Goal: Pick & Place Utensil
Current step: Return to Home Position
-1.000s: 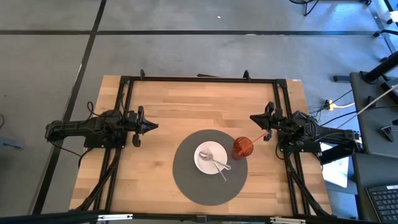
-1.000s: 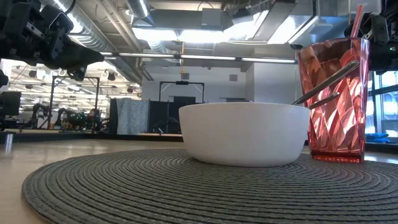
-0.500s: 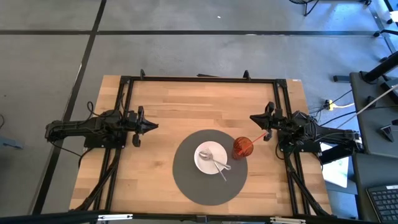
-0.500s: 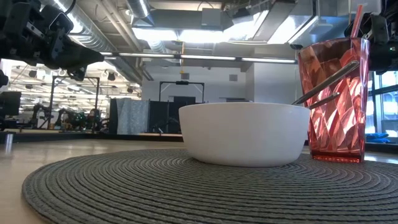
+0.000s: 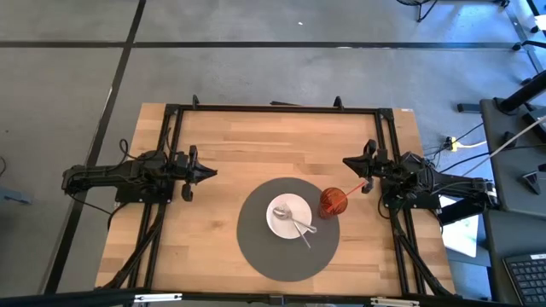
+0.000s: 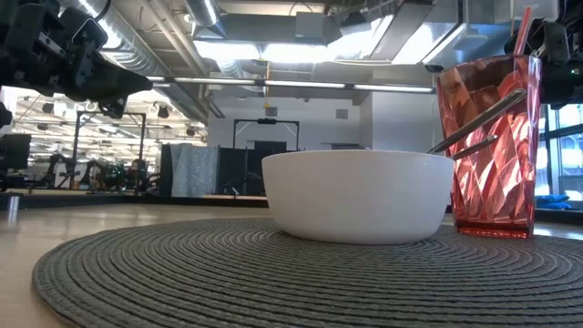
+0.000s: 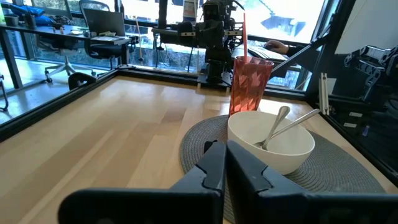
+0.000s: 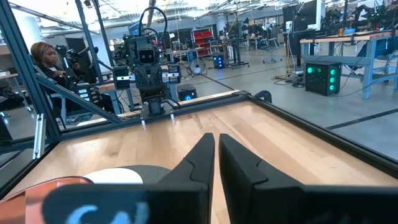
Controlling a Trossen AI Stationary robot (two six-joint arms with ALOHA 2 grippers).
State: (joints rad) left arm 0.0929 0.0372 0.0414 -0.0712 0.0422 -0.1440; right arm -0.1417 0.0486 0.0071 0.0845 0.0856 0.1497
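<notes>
A white bowl (image 5: 289, 217) sits on a round grey woven placemat (image 5: 256, 243). A metal spoon (image 5: 299, 224) lies with its head inside the bowl and its handle leaning over the rim toward the near right. A red faceted cup (image 5: 332, 202) with a red straw (image 5: 352, 191) stands on the mat's right edge. My left gripper (image 5: 211, 172) hovers shut at the table's left, well away from the mat. My right gripper (image 5: 346, 161) hovers shut at the table's right, just beyond the cup. In the left wrist view the bowl (image 7: 271, 140), the spoon (image 7: 278, 126) and the cup (image 7: 250, 83) lie ahead of the shut fingers.
A black frame (image 5: 273, 108) runs round the wooden tabletop. Bare wood (image 5: 256, 145) lies between the mat and the far edge. A person (image 8: 46, 59) sits beyond the table's left side, seen in the right wrist view.
</notes>
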